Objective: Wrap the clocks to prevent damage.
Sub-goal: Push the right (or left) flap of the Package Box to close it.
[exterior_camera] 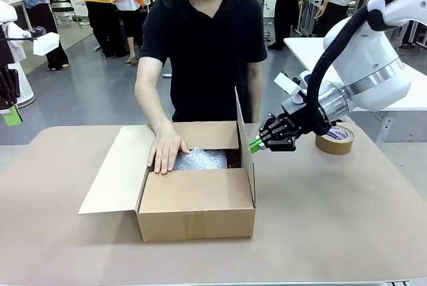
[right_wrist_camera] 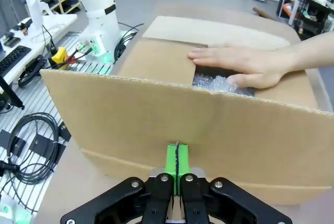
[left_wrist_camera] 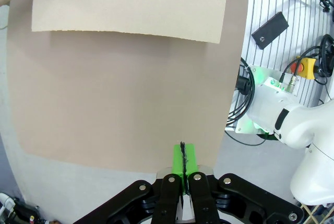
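cardboard box [exterior_camera: 197, 203] holds bubble wrap [exterior_camera: 200, 159] under the person's hand [exterior_camera: 167, 151]: packing stage. right tool [exterior_camera: 255, 145], closed and empty, meets the upright flap [exterior_camera: 242, 129], which likely needs pushing inward next; left tool [left_wrist_camera: 182, 155] closed too.

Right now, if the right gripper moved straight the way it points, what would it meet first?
The cardboard box's upright side flap, ahead of the shut right gripper. The person's hand and bubble wrap lie beyond it. The gap looks short, though depth is unclear.
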{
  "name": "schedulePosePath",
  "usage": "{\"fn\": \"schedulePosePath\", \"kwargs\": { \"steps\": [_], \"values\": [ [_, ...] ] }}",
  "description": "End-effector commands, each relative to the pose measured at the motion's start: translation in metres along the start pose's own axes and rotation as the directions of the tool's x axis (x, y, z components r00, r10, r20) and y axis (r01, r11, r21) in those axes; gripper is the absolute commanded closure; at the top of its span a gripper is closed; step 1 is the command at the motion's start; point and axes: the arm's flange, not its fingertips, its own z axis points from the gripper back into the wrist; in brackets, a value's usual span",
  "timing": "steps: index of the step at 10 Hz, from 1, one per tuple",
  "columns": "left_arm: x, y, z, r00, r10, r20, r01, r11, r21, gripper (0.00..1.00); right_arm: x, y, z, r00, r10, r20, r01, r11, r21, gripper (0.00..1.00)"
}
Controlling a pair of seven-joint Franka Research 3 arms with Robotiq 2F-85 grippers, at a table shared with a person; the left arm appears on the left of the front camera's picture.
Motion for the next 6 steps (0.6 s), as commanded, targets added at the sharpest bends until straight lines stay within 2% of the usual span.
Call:
{"fn": "schedulePosePath", "kwargs": {
  "steps": [1,6],
  "values": [
    [0.0,0.0,0.003,1.0,0.012,-0.012,-0.012,1.0,-0.002,0.99,-0.007,-0.01,-0.016,1.0,0.018,0.018,-0.018,0.999,-0.031,0.99],
    [0.0,0.0,0.003,1.0,0.012,-0.012,-0.012,1.0,-0.002,0.99,0.015,-0.03,-0.046,0.999,0.045,0.022,-0.044,0.999,-0.025,0.99]
  ]
}}
